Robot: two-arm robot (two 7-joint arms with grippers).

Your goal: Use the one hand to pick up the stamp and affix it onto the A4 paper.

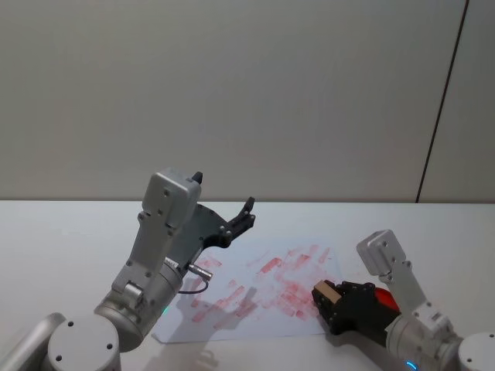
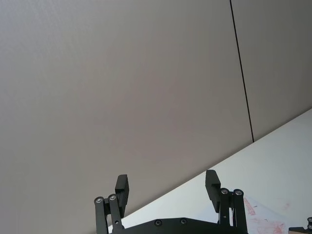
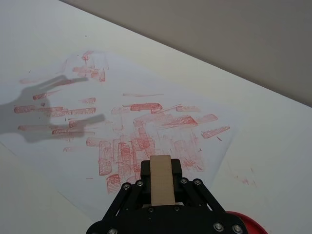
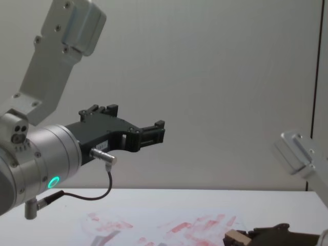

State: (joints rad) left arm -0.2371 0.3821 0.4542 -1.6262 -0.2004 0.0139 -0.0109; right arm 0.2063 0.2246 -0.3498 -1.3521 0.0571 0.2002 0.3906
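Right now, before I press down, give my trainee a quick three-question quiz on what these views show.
1. True or false: the left gripper holds the stamp.
2. The stamp is: A) lying loose on the A4 paper, B) clamped in the right gripper, C) resting on the left gripper.
3. Fill in: the marks on the A4 paper are ___ in colour.
Key: 1 false; 2 B; 3 red.

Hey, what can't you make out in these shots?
- Underside of the stamp: right wrist view, hidden by the block itself, held in the right tool.
- Whether it touches the A4 paper: chest view's bottom edge cuts that off.
- The red object: head view, mostly covered by the right tool.
- The table under the open left tool: left wrist view faces the wall.
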